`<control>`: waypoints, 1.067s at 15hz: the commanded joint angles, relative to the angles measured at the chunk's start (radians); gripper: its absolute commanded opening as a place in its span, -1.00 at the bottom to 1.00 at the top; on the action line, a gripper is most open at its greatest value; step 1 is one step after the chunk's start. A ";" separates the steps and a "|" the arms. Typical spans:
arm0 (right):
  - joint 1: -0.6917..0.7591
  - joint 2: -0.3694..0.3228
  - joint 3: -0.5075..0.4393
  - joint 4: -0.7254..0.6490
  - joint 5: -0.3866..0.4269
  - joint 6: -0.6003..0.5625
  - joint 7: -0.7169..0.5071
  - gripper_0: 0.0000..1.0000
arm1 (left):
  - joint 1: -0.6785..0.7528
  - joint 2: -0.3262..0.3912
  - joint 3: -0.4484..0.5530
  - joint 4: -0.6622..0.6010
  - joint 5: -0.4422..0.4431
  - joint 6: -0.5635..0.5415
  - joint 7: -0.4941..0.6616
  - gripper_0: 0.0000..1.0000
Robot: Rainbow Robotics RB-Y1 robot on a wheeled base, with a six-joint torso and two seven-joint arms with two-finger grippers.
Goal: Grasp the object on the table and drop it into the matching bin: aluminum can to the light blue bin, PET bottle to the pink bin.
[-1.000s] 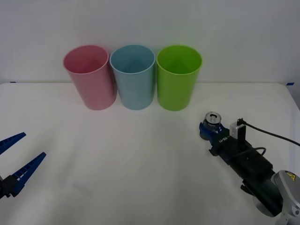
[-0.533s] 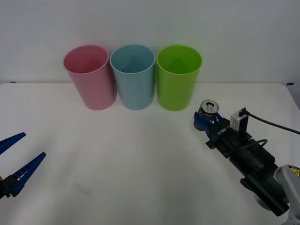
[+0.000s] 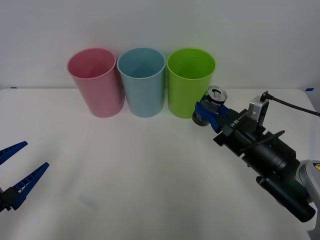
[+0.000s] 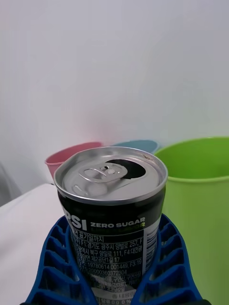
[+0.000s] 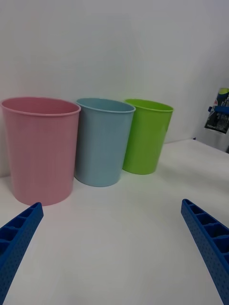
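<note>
**Can held in the air beside the green bin**

The can (image 3: 214, 103) is clear of the table (image 3: 150, 165), upright and clamped between the blue ribbed fingers of the right gripper (image 3: 209, 112), which pinch it low on its sides. Its open pull-tab top faces up, so gripping the body seems a sensible way to keep it level for the drop. It hangs just beside the lime green bin (image 3: 190, 82), about level with that bin's upper half; whether it touches the bin wall cannot be told. The light blue bin (image 3: 142, 81), where a metal can belongs, stands one place further to the robot's left, with the pink bin (image 3: 96, 81) beyond it. The can probably has to rise above the rims and cross the green bin first.

In the right wrist view the can (image 4: 112, 209) hides most of the blue and pink bins. The left gripper (image 3: 15, 172) waits with its jaws spread wide, well above the table at its left edge, partly cut off.
</note>
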 commanded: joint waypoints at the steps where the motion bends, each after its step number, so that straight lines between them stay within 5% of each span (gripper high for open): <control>1: -0.048 -0.007 0.010 -0.012 0.003 0.000 -0.032 -1.00 | 0.000 0.000 0.000 0.000 0.000 0.000 0.000 1.00; 10: -0.270 -0.006 0.189 0.019 0.094 0.298 -0.085 -1.00 | 0.000 0.000 0.000 0.000 0.000 0.000 0.000 1.00; 16: -0.499 0.148 0.148 0.289 0.216 0.301 -0.081 -1.00 | 0.000 0.000 0.000 0.000 0.000 0.000 0.000 1.00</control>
